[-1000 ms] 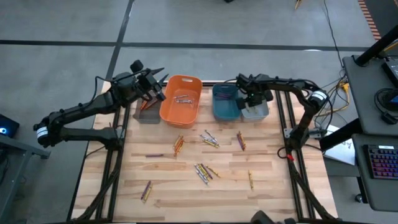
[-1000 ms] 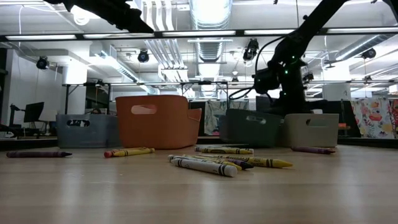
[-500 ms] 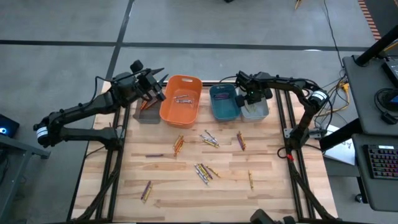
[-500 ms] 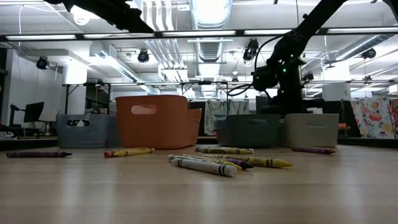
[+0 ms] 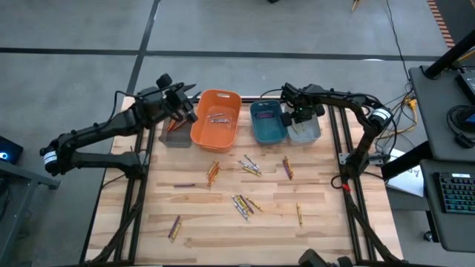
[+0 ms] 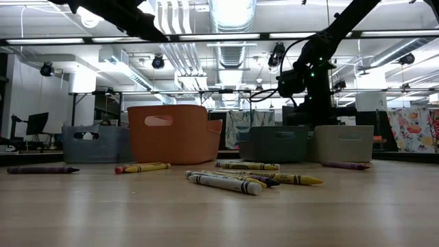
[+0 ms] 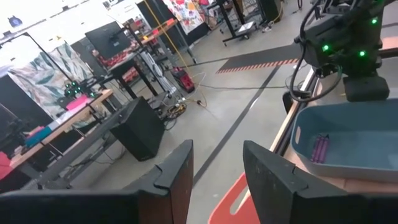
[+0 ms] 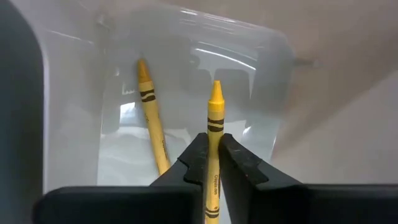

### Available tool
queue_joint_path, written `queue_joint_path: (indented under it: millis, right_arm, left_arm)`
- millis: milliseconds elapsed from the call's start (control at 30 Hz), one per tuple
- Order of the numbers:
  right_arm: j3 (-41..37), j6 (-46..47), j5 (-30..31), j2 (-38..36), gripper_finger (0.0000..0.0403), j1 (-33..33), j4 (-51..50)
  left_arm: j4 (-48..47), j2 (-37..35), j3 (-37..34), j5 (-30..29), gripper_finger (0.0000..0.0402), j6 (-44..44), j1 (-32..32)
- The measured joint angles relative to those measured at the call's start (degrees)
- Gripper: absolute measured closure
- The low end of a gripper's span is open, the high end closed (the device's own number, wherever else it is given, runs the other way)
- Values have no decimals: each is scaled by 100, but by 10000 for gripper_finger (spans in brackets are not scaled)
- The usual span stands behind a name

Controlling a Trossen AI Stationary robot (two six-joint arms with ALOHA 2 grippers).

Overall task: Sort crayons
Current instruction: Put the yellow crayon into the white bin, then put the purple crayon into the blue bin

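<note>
Right gripper (image 5: pixel 299 119): positioned above the light grey bin (image 5: pixel 308 134) at the far right of the bin row. In the right wrist view the 2 dark fingers (image 8: pixel 196 160) are closed on a yellow crayon (image 8: pixel 213 140).
Held crayon: clamped between the jaws about mid-length, with its pointed tip projecting forward past the fingertips, over the bin interior.
Light grey bin content: 1 second yellow crayon (image 8: pixel 153 124) lies on the bin floor, beside the held crayon and apart from the jaws.
Left gripper (image 5: pixel 180 106): raised over the dark grey bin (image 5: pixel 172 137) at the left end of the row, just beside the orange bin (image 5: pixel 215 119). In the left wrist view the 2 fingers (image 7: pixel 176 174) stand apart with a clear gap, and nothing lies between them.
Teal bin (image 5: pixel 267 123): between the orange and light grey bins; purple crayons (image 7: pixel 319 148) lie inside.
Orange bin content: several crayons (image 5: pixel 218 116) on its floor.
Loose crayons (image 5: pixel 243 203): scattered over the wooden table (image 5: pixel 200 222) in front of the bins, well apart from both grippers. 1 group (image 5: pixel 249 166) lies near the table centre, 1 pair (image 5: pixel 174 226) near the front left, 1 single yellow crayon (image 5: pixel 299 214) at the front right.
Low view: crayons (image 6: pixel 223 181) lie flat on the tabletop in front of the bin row.
</note>
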Motion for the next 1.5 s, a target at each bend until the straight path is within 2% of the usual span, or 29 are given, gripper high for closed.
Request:
queue_joint_path:
  millis: [300,533,800,1033,1267,1500]
  right_arm:
    - [0,8,-48,-39,283,2,-61]
    - [142,3,-50,-452,249,62,-200]
    - [173,70,34,-1329,245,544,-179]
    - [168,326,680,-1957,255,1497,118]
    - [166,223,1234,-2213,260,2544,598]
    - [162,-60,1259,-2118,255,3244,902]
  left_arm:
    - [-215,0,0,1,278,-268,-24]
    - [-933,0,0,106,278,-947,-191]
    - [-2219,0,0,741,278,-1859,-688]
    - [-3333,0,0,1371,278,-2747,-1452]
    - [-3741,0,0,1440,278,-3628,-2423]
    - [-3966,20,-89,1436,278,-4608,-3198]
